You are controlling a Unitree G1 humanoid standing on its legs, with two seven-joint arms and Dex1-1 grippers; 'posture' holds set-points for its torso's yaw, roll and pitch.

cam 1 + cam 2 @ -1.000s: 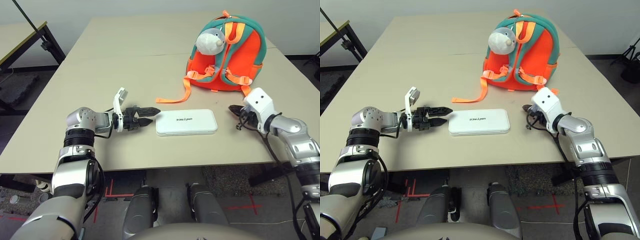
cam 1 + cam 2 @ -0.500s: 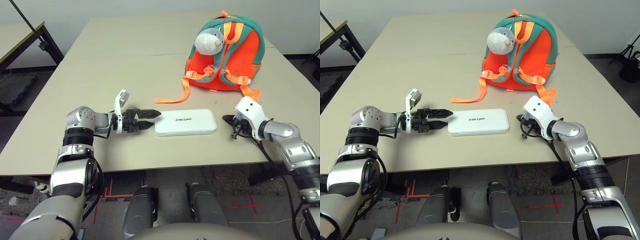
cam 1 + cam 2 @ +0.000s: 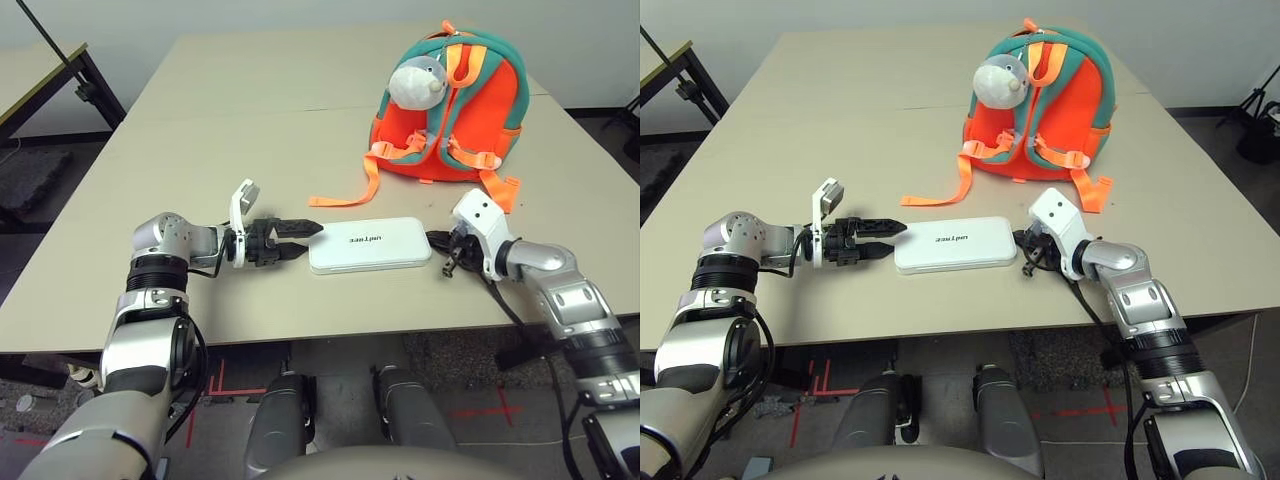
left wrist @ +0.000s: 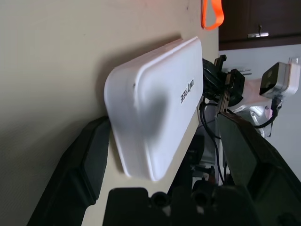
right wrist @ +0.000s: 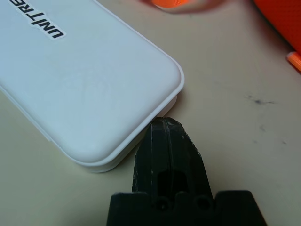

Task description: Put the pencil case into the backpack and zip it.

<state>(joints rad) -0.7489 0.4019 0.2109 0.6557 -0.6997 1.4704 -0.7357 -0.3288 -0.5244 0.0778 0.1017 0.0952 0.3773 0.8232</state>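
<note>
A long, pale beige bench (image 3: 200,120) with a smooth top stretches away towards a plain grey wall (image 3: 280,20), with dark floor around it. At far left, the corner of a second table (image 3: 35,85), light-topped with a black frame, stands apart from it.

On the left side of the bench, the robot's silver left arm (image 3: 150,350) reaches in from the near edge. Its black two-fingered left pincer (image 3: 295,240) points to the right, its fingers wide apart, at the left end of the pencil case.

The pencil case (image 3: 370,246), a flat white box with rounded corners and small dark "UNITREE" lettering on its face, lies flat near the front edge, in front of the backpack and outside it.

The backpack (image 3: 497,100), bright orange fabric with teal trim, stands upright farther back, its orange straps trailing onto the bench. A round grey-and-white plush animal charm (image 3: 419,83) hangs at its upper left.

On the right, the silver right arm (image 3: 580,305) comes in from the near side. Its black right pincer (image 5: 170,155) is closed, fingers together, with the tips right at the case's right end.
</note>
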